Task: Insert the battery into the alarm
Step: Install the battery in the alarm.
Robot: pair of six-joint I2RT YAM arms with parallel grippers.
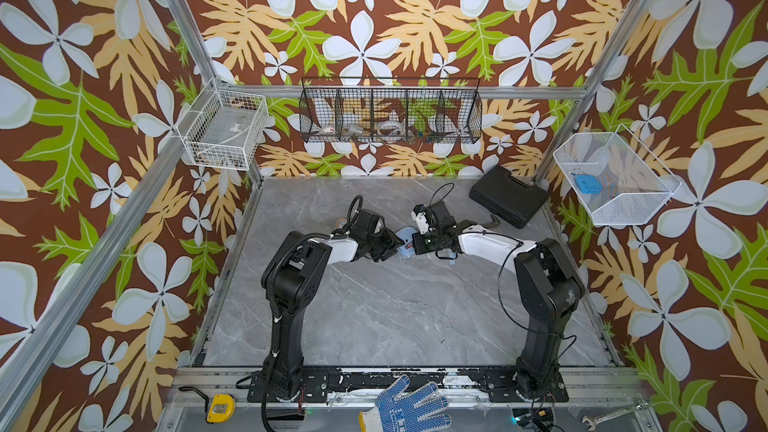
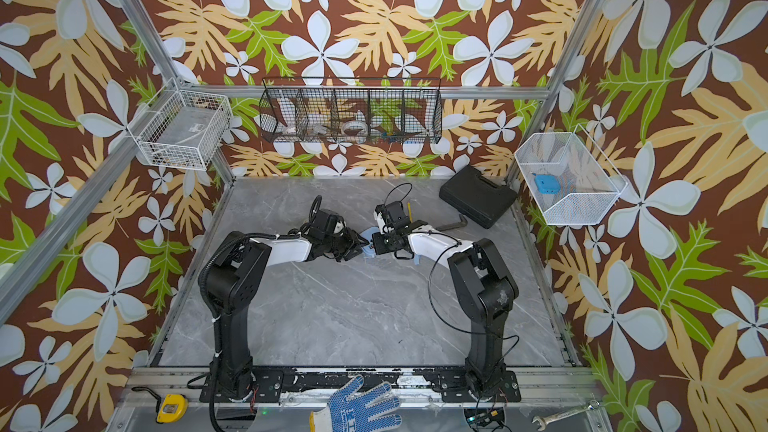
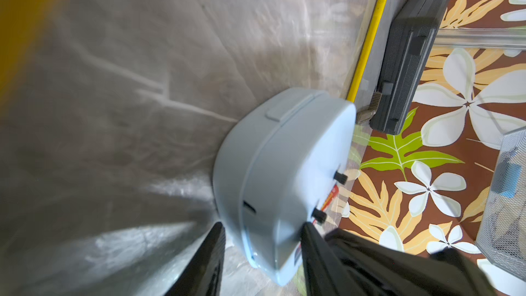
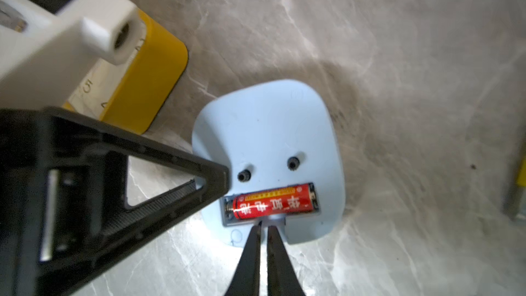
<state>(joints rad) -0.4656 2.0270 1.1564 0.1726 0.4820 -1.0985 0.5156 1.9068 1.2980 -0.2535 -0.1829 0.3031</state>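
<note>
Left tool (image 3: pixel 262 224) clamps the blue alarm (image 3: pixel 284 166) at centre of worktop (image 1: pixel 374 305), back up. Red battery (image 4: pixel 273 202) sits in its bay. Right tool (image 4: pixel 264 224) closed, empty, tips at bay edge.

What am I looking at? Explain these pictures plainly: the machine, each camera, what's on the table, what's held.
Two robot arms stand at a grey table. Both top views look down from overhead; the other two pictures come from a camera on each wrist. Each arm ends in a two-fingered tool. The left tool clamps a pale blue alarm. A red battery sits in the open compartment in its back. The right tool is shut, holding nothing, its tips at the compartment's edge. A black case lies at the table's far corner.
</note>
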